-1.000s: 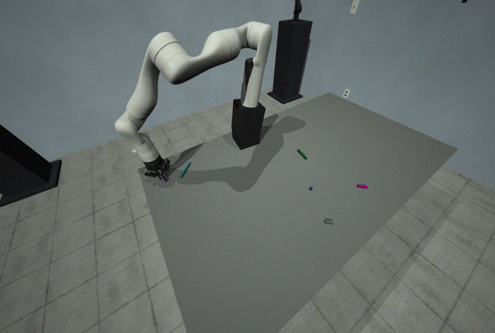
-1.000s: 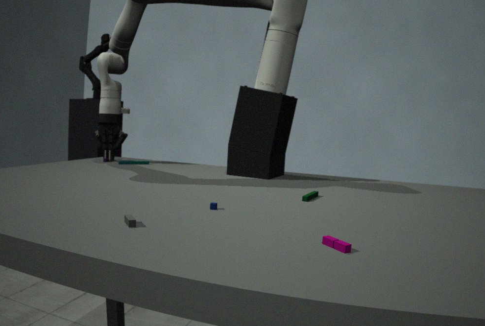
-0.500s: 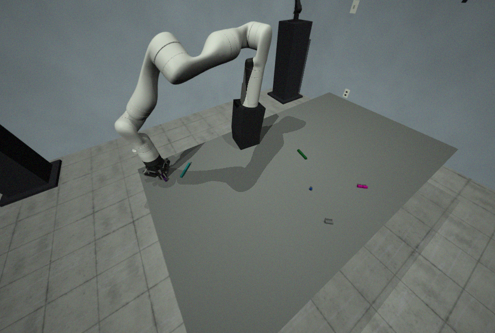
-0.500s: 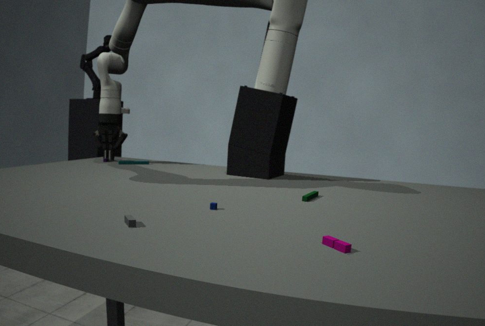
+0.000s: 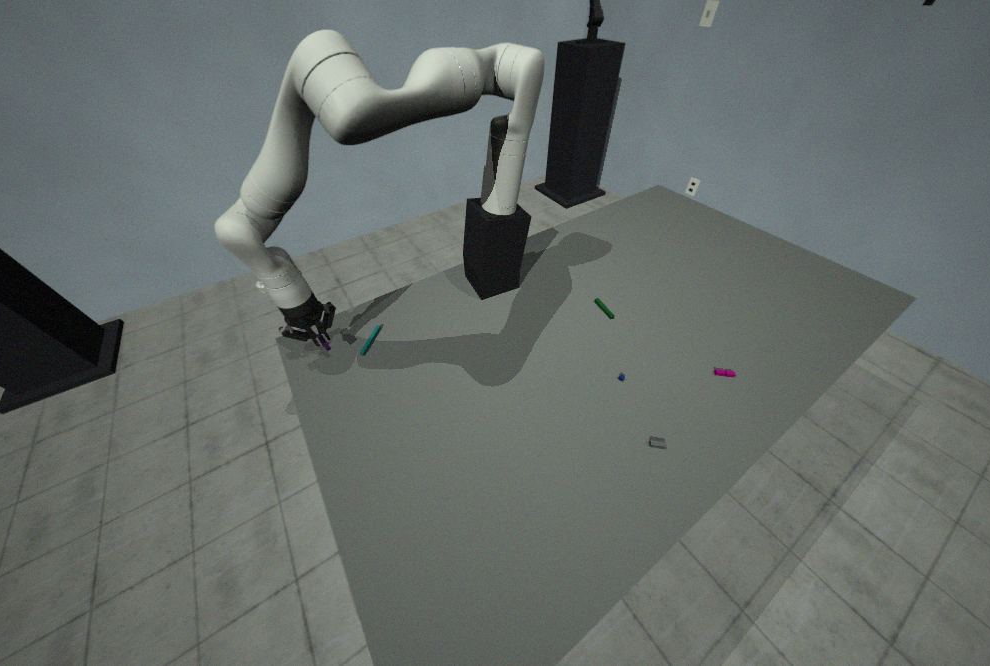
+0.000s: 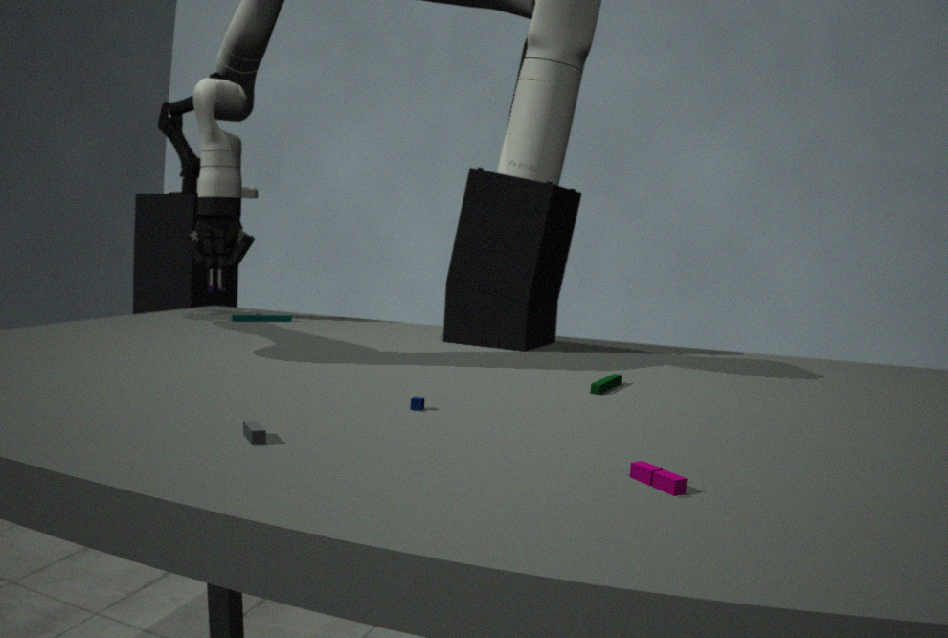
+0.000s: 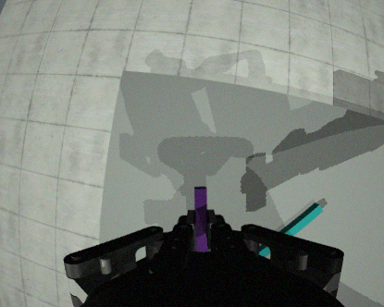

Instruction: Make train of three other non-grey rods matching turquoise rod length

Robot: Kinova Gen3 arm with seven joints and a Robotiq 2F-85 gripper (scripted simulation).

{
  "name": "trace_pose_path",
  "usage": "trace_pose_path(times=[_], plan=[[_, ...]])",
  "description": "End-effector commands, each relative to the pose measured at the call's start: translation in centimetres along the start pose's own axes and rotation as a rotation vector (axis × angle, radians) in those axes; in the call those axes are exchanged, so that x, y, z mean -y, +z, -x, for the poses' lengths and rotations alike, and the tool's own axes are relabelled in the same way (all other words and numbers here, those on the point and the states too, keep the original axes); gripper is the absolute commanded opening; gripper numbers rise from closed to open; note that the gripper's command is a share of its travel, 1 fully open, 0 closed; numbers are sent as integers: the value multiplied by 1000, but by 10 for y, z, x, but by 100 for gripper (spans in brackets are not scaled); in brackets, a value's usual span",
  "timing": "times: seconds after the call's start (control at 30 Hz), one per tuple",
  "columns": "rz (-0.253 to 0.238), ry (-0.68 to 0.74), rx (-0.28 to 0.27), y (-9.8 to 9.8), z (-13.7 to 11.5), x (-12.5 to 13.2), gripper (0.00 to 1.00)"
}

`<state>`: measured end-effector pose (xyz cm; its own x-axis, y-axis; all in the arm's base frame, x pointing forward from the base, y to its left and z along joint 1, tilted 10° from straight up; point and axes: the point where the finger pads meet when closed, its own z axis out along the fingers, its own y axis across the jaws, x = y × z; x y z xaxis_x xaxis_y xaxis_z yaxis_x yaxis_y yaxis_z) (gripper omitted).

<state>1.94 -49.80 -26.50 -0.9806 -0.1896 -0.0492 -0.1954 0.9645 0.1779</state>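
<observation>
Since our black two-finger gripper clamps the slim purple rod above the table corner beside the long turquoise rod, a slip could drop it overboard.

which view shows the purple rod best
The wrist view: the purple rod runs up the middle of the picture, clamped in the gripper. The top view shows only a purple speck under the fingers; the exterior view shows a dark sliver between them.
</observation>
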Motion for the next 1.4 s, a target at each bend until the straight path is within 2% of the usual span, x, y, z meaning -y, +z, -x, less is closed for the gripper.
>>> trace_pose_path(times=[0.0,0.13,0.23,0.7,1.0,1.13,1.37], plan=[[-20,-1,1,-29,3,8,5],[-20,-1,1,-51,3,7,5],[-20,-1,1,-58,3,7,5],[-20,-1,1,-58,4,8,5],[-23,-13,-2,-60,24,14,5],[-28,-30,-5,-63,52,22,5],[-38,-71,-12,-68,123,35,5]])
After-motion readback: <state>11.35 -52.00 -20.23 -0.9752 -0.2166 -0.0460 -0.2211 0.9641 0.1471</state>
